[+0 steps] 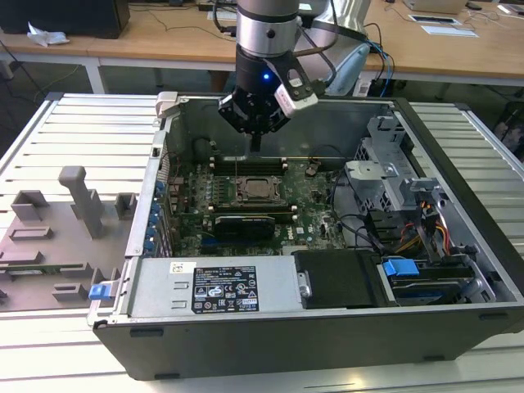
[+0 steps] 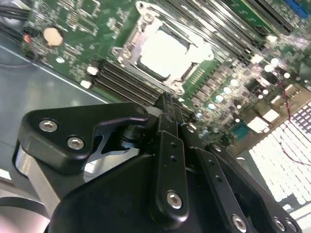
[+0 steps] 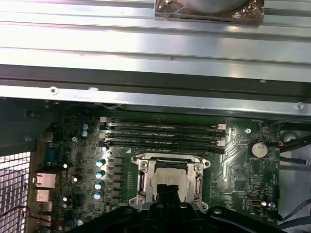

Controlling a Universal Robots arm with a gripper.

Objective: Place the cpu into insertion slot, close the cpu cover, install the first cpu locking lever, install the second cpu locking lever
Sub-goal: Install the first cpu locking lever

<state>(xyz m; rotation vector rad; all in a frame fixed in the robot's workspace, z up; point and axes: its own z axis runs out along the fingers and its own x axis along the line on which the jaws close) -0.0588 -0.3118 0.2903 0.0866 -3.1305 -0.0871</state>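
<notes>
My jaws are sitting pressed together with nothing between them. The gripper [image 1: 255, 146] is hanging low inside the open computer case [image 1: 327, 123], close above the green motherboard [image 3: 233, 160] but, as far as I can judge, touching nothing.

In both wrist views my tips are pointing down at the edge of the insertion slot [image 1: 242, 190]. The cpu [image 3: 167, 175] is lying flat in it, its pale top showing through the window of the cpu cover [image 2: 129, 51], which seems to be lying down over it. I cannot tell whether either locking lever is latched.

I am seeing three risks here:

- **Striking the chip:** my closed tips are hovering right at the chip's near side, so a descent slightly off line could hit the metal top or the cover frame and scratch or shift it.
- **Hitting the memory slots:** the long memory slots [image 3: 163, 133] are lying just beside the socket, and a sideways sweep could catch them.
- **Stressing the socket:** if the cover is not fully seated, pressing near it could load the socket unevenly.
</notes>
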